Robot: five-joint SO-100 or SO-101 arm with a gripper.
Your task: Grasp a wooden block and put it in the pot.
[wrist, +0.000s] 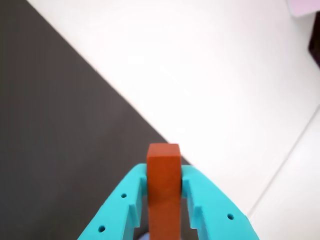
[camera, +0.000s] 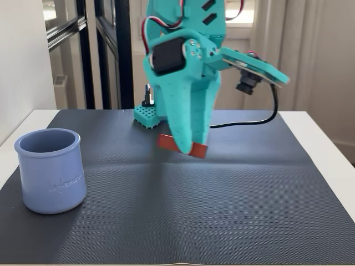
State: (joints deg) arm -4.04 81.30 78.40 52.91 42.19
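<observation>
While the gripper point(camera: 186, 145) hangs above the dark ribbed mat point(camera: 222, 194), its 2 teal jaws are clamped on the wooden block point(camera: 181, 145), which is clear of the surface. In the fixed view the block lies crosswise, both red-brown ends protruding from the fingertips, so the grip sits near its middle, which probably keeps it balanced in transit. In the wrist view the block point(wrist: 163, 185) stands between the 2 fingers point(wrist: 210, 205), its end face toward the mat's edge and the white table point(wrist: 210, 75) beyond. The pot point(camera: 51, 170) stands upright and open-mouthed at the mat's left side in the fixed view, well apart from the gripper. Judged from this, the grasp is done, and carrying the block over the rim remains.
</observation>
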